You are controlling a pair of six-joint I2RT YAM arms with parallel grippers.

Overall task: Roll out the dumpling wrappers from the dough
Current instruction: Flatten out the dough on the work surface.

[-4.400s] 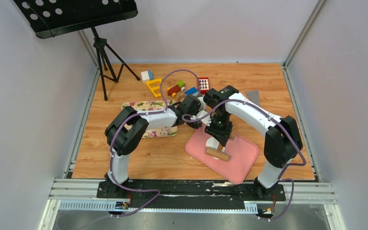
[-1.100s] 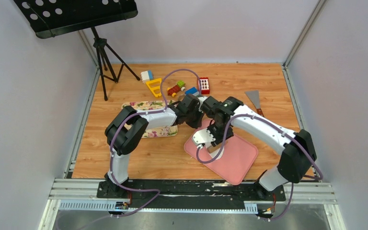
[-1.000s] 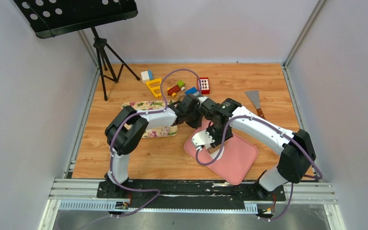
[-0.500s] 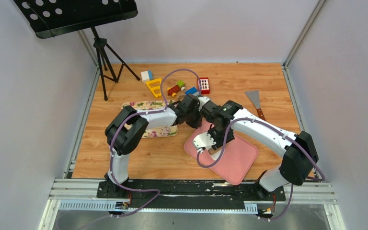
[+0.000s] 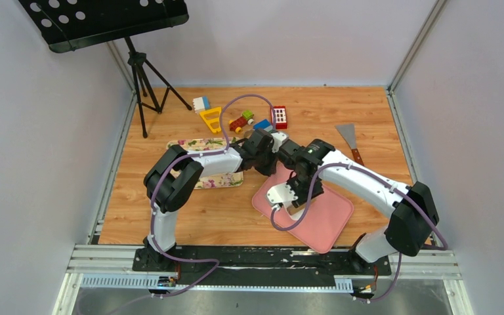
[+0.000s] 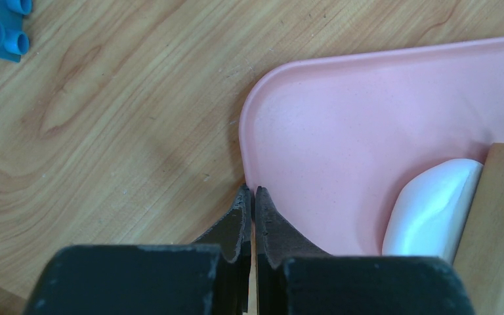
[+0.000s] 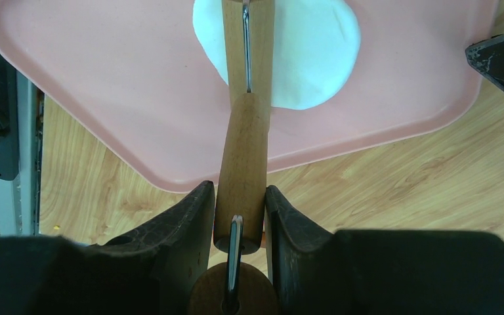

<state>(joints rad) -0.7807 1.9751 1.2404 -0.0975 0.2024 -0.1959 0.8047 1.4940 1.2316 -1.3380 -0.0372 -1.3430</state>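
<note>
I count one pink mat (image 5: 331, 216), one flattened white piece of dough (image 7: 315, 59) and one wooden roller (image 7: 243, 164). Farther back I count five coloured toy blocks (image 5: 241, 121), one metal scraper (image 5: 348, 136) and one black music stand (image 5: 105, 23).

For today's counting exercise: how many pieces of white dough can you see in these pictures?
1. The dough lies on the pink mat, partly under the rolling pin. More pieces may be hidden from view.

Both arms look the same: left arm (image 5: 213, 161) and right arm (image 5: 361, 178) have white shells and chunky black joints, purple cables (image 5: 249, 96) looping off them, and scuffed black fingers (image 7: 177, 230).
</note>
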